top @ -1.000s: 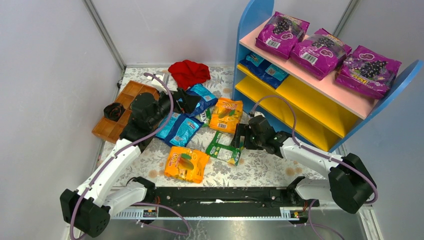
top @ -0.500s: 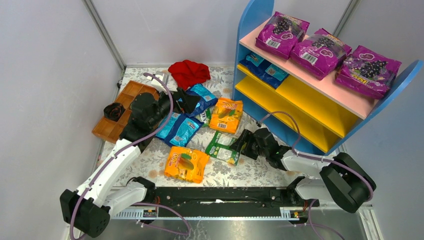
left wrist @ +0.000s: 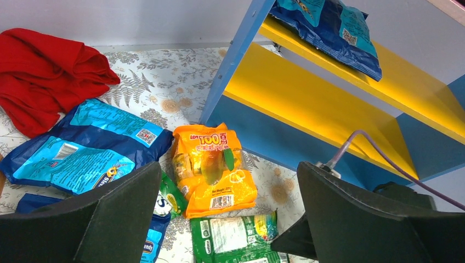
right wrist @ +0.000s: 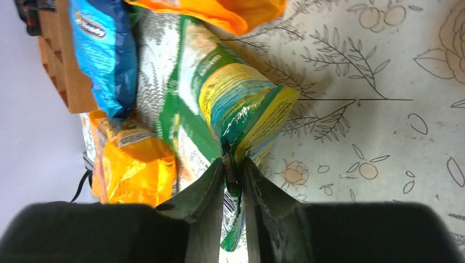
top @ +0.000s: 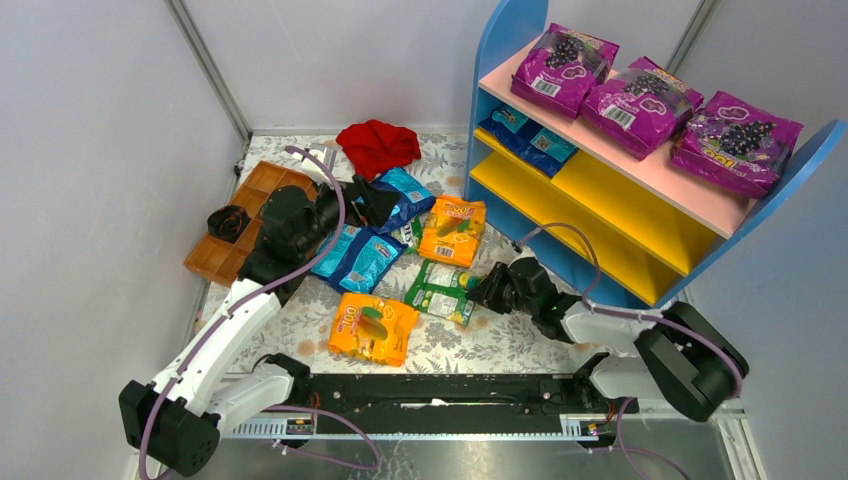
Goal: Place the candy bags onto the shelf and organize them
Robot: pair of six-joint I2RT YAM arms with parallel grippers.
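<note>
A green candy bag (top: 438,292) lies on the floral table, and my right gripper (top: 480,292) is shut on its right edge. In the right wrist view the fingers (right wrist: 211,181) pinch the green bag's (right wrist: 230,104) crimped seam, with the right gripper (right wrist: 233,162) low over the table. My left gripper (top: 372,203) hangs open above the pile, jaws wide with nothing between them (left wrist: 229,170). Below it lie an orange bag (left wrist: 214,167) and blue bags (left wrist: 82,145). A second orange bag (top: 373,328) sits nearer the bases. The shelf (top: 610,215) stands at right with one blue bag (top: 530,135) on its upper yellow board.
Three magenta grape bags (top: 640,100) fill the pink top board. A red cloth (top: 378,145) lies at the back. A brown wooden tray (top: 270,182) sits left of my left arm. The shelf's blue side panel (left wrist: 233,60) rises close to the pile.
My right gripper dropped toward the table, reached the green bag's right edge and shut on it; the bag shifted slightly left. The left arm has stayed still.
</note>
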